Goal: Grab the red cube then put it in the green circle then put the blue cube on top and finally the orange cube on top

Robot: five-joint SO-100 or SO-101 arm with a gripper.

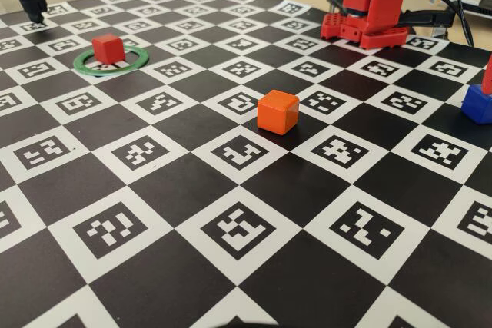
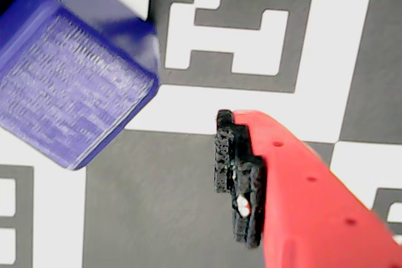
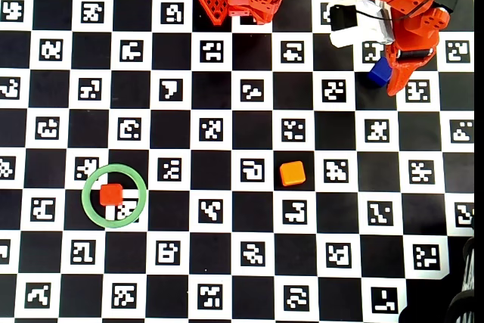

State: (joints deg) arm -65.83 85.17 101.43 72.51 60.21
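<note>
With the red cube (image 3: pixel 111 194) ringed, centre the open tool (image 3: pixel 387 79) squarely over the blue cube (image 2: pixel 69 86) before closing.

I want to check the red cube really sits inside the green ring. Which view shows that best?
The overhead view: the red cube lies wholly inside the green circle, toward its left side. The fixed view shows it obliquely, hiding the ring's far edge. The wrist view misses it.

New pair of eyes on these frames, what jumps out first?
The black-and-white marker checkerboard fills every view. On it, a small red cube sits inside the thin green ring at overhead left, and a bright orange cube stands alone mid-board. The red gripper hovers beside the deep-blue cube.
</note>
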